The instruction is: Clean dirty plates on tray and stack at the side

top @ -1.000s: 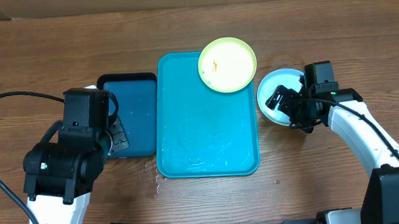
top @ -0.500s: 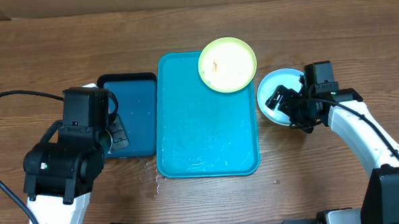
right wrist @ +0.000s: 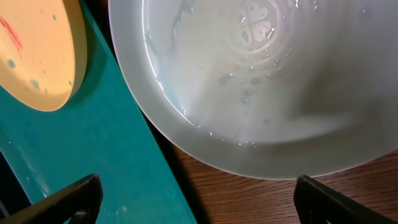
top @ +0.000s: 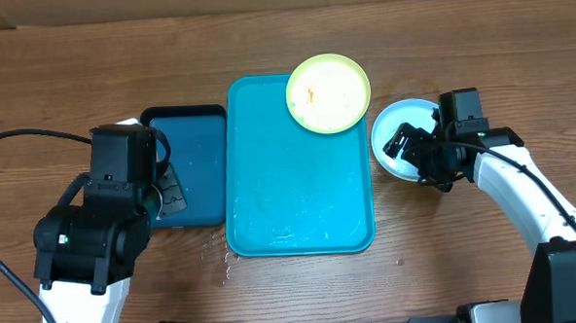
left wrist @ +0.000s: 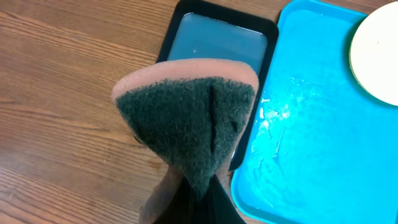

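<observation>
A lime-green plate (top: 328, 93) with orange smears lies on the far right corner of the turquoise tray (top: 299, 200) and overhangs its rim. A light-blue plate (top: 408, 110), wet inside, rests on the table just right of the tray. My right gripper (top: 414, 154) hovers open over that plate's near edge. In the right wrist view the light-blue plate (right wrist: 267, 81) fills the top, and my fingers (right wrist: 68, 199) stand wide apart with nothing between them. My left gripper (left wrist: 199, 202) is shut on a green-and-pink sponge (left wrist: 189, 118), held by the small dark-blue tray (left wrist: 217, 43).
The dark-blue black-rimmed tray (top: 196, 165) lies against the turquoise tray's left side. Water drops glisten on the turquoise tray (left wrist: 311, 124) and on the wood in front of it. A black cable (top: 24, 142) loops at the far left.
</observation>
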Robot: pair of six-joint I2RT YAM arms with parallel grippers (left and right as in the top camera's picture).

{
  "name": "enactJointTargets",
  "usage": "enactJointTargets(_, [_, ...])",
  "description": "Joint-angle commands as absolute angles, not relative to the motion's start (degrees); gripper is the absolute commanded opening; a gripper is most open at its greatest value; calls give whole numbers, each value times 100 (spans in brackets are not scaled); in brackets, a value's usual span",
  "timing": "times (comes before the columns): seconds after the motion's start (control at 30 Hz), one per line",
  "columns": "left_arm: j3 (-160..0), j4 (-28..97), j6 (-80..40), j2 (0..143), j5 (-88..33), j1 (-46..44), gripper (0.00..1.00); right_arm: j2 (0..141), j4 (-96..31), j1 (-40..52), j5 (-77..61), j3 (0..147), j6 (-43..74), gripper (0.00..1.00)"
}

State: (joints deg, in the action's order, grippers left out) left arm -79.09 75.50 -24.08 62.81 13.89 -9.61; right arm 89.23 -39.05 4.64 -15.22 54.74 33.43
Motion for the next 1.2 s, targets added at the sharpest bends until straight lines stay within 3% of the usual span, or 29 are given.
enactJointTargets(0.0, [-7885,7502,-2443,6300,1345,-939,4,8938,-3881,475,-1553,5465,3317,100])
enactJointTargets(1.17, [-7885,7310,-2418,6300,1234,-939,4,8938,-3881,475,-1553,5465,3315,100])
